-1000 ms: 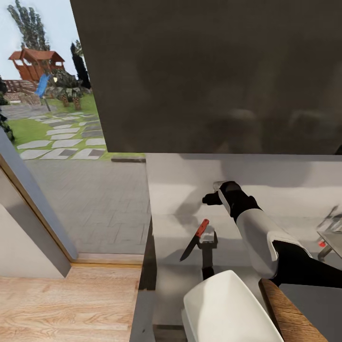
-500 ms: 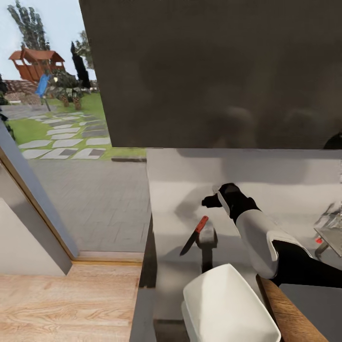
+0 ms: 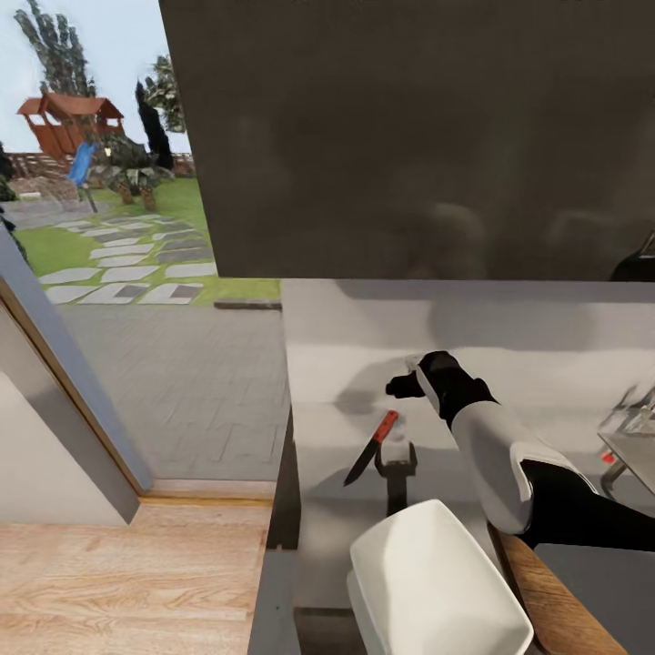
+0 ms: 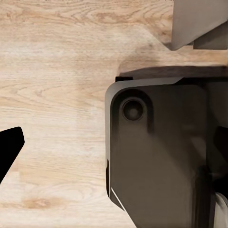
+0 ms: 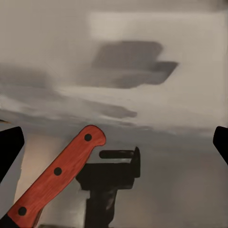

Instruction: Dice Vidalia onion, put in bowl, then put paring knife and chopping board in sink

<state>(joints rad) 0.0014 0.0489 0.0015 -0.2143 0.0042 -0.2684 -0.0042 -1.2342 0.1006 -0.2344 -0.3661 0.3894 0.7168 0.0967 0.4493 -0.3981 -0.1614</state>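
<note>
The paring knife [image 3: 373, 448] lies flat on the grey countertop [image 3: 337, 364], red-orange handle [image 5: 57, 173] toward the wall and dark blade pointing at the counter's left end. My right gripper [image 3: 400, 384] hovers just beyond the handle, open, its black fingertips [image 5: 9, 152] far apart and empty. The white bowl [image 3: 432, 582] stands near the front edge, with the wooden chopping board [image 3: 555, 596] right of it under my right forearm. A corner of the sink [image 3: 637, 450] shows at the right edge. The onion is out of view. My left gripper's fingertip [image 4: 9, 152] hangs over wooden floor.
The counter ends at its left edge [image 3: 289, 437], with a glass door and patio beyond. A dark wall cabinet [image 3: 409, 136] hangs above the counter. A dark reflection [image 3: 397, 473] lies beside the knife. The robot's dark base [image 4: 156, 156] sits below the left gripper.
The camera has shifted, so bowl and knife sit a little higher in the picture. My right gripper stands slightly nearer the knife handle. The knife has not moved on the counter.
</note>
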